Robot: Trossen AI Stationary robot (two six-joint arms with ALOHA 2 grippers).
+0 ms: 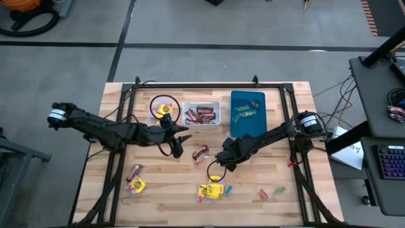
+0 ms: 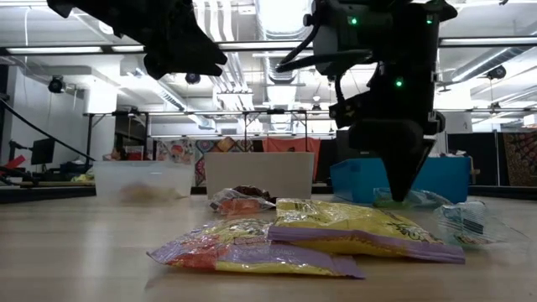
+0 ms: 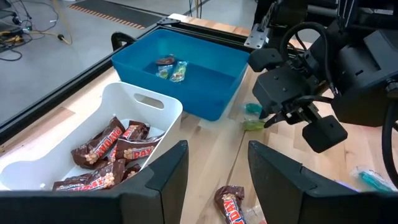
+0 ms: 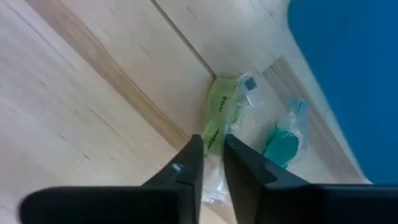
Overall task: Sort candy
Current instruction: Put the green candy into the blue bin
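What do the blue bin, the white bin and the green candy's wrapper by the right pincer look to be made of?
Blue bin: apparently moulded plastic with a smooth, slightly glossy finish; one-piece walls and rounded rim.
White bin: likely plastic too, with a soft sheen and a handle slot cut in its wall.
Green candy: wrapped in thin clear film, probably cellophane or plastic; crinkled, see-through ends.

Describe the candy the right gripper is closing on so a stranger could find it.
Start at the blue bin. On the wood beside it, the right gripper straddles a green candy in clear wrap. Its neighbour, the teal candy, lies nearer the bin, ungripped.
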